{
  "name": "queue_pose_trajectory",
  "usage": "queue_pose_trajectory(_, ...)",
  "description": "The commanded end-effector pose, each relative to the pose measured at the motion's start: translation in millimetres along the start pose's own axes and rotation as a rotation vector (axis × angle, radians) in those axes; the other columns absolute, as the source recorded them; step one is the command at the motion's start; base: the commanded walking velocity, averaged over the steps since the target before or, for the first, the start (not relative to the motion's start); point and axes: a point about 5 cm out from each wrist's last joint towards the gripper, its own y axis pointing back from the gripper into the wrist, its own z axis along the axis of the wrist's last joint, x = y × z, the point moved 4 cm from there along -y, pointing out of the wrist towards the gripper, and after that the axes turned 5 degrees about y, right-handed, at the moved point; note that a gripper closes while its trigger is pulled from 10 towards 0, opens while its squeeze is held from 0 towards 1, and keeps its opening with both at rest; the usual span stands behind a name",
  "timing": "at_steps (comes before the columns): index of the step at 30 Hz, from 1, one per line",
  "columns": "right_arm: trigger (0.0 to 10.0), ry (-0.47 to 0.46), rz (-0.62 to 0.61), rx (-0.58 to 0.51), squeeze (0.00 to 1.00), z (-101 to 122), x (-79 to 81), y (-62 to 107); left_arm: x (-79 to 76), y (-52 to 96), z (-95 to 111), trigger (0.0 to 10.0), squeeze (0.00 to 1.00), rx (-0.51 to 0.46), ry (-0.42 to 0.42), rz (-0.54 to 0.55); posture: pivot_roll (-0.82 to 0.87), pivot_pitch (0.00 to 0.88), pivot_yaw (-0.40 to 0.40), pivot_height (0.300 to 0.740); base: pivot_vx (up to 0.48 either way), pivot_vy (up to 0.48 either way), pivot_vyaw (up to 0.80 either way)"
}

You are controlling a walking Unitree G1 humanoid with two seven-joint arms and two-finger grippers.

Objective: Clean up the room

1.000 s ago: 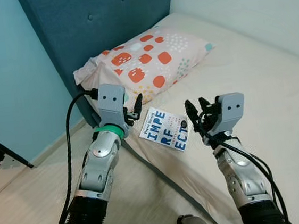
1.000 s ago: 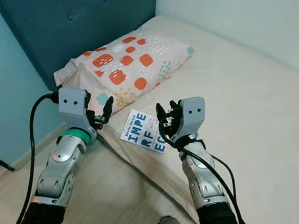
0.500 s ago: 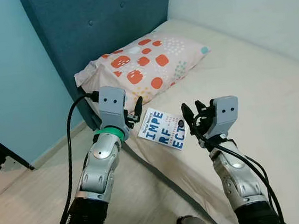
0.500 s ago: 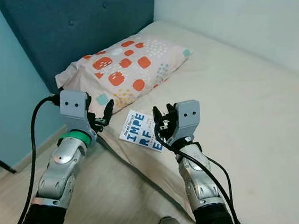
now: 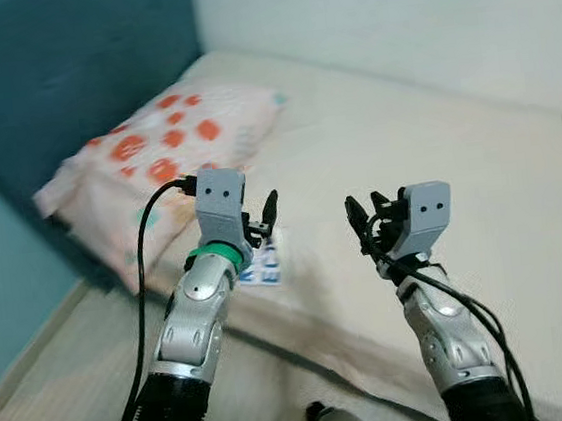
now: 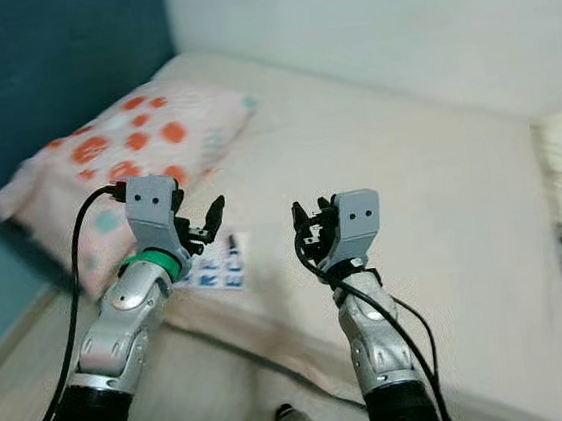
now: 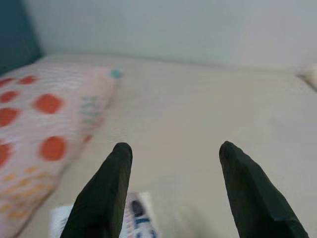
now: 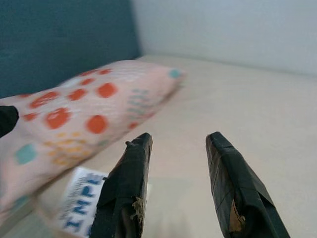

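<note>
I hold both empty, open grippers, left gripper [image 5: 261,213] and right gripper [image 5: 365,224], above the bed [image 5: 479,180]; next I turn further right, away from the book [image 6: 211,266].

Cream-sheeted bed [image 5: 476,150] set in a corner, against a pale wall [image 5: 392,18] on the far side, with a dark teal padded headboard [image 5: 55,73] at the left and light wood-look floor [image 5: 41,417] beside it.

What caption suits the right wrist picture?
Open right gripper raised above a beige bed, facing a spotted pillow and a book.
</note>
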Motion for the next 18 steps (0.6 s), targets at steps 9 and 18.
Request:
queue_pose_trajectory(9,10.0,-0.021,-0.001,0.011,0.00,-4.7,-0.3,0.0,2.1,0.3,-4.9,10.0,0.00,0.015,-0.019,0.010,-0.06,0.023,0.041,0.740,0.000,0.000,-0.78)
queue_pose_trajectory(18,10.0,-0.022,0.000,0.013,0.00,-5.5,0.0,0.1,2.4,0.2,-6.1,10.0,0.00,0.016,-0.027,0.004,-0.06,0.022,0.042,0.740,0.000,0.000,-0.78)
